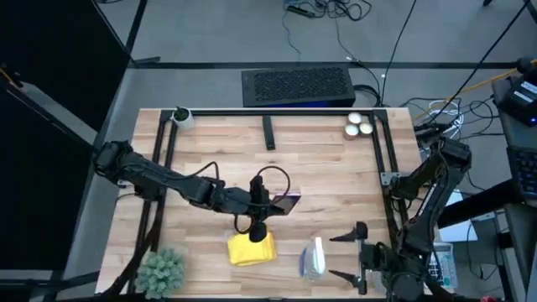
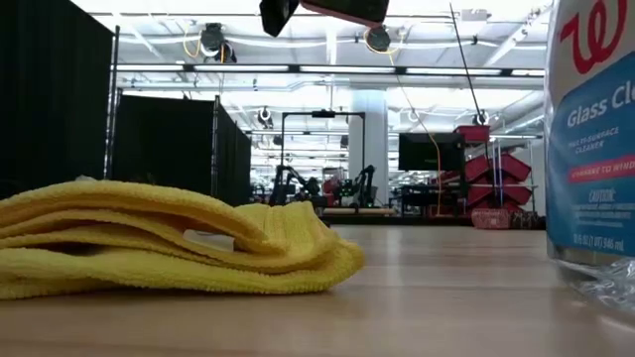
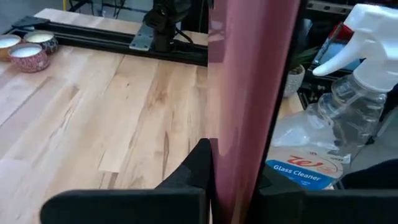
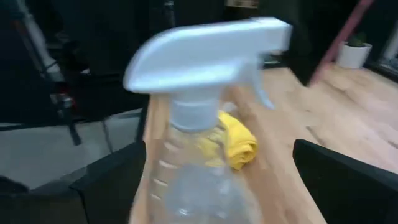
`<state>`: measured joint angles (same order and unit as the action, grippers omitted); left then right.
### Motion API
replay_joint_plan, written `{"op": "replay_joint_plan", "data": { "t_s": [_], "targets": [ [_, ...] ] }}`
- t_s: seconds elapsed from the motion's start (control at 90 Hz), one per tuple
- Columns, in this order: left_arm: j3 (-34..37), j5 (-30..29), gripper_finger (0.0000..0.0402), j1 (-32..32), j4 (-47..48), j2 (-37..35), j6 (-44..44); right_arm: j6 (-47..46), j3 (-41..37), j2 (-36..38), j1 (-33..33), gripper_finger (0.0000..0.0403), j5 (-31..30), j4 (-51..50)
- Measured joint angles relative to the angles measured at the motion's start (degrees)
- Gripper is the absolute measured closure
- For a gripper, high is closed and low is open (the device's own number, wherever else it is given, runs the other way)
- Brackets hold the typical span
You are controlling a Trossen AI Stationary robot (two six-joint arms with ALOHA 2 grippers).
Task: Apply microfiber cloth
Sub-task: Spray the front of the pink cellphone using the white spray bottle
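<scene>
The left claw (image 1: 281, 204) clenches the phone (image 1: 288, 202) above the bench (image 1: 218, 151). The microfiber cloth (image 1: 252, 249) lies untouched, so wiping remains. The right claw (image 1: 357, 254) gapes released just short of the spray bottle (image 1: 314, 258).

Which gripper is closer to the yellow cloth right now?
Left. The left gripper, shut on the phone, hangs just above and beyond the microfiber cloth. The right gripper is open just short of the spray bottle, off to the cloth's side.

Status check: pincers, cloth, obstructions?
Left pincer shut on phone, held above the table. Right pincer open, at spray bottle. Microfiber cloth folded on table, untouched. Nothing on the cloth.
</scene>
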<state>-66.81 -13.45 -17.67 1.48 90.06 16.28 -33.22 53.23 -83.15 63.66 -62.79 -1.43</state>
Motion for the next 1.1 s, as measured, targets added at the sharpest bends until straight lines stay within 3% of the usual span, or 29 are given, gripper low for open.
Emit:
{"op": "replay_joint_plan", "data": {
  "t_s": [0.167, 0.533, 0.811, 1.1],
  "targets": [
    [0.00, -0.04, 0.0393, 0.04, -0.96, 0.00, -0.05, 5.40, 0.02, 0.00, -2.57, 0.0012, 0.53, 1.37],
    [0.00, -0.09, 0.0393, 0.03, -1.01, 0.01, -2.08, 12.56, 0.00, 0.01, -9.84, 0.0012, 10.89, 8.36],
    [0.00, -0.19, 0.0393, 0.40, -3.43, 1.28, -3.60, 11.68, 0.01, -2.05, -11.69, 0.0013, 10.61, 10.60],
    [0.07, -0.23, 0.0393, 0.99, -9.93, 4.39, -5.24, 10.91, 0.02, -2.03, -12.37, 0.0040, 10.43, 10.66]
  ]
}}
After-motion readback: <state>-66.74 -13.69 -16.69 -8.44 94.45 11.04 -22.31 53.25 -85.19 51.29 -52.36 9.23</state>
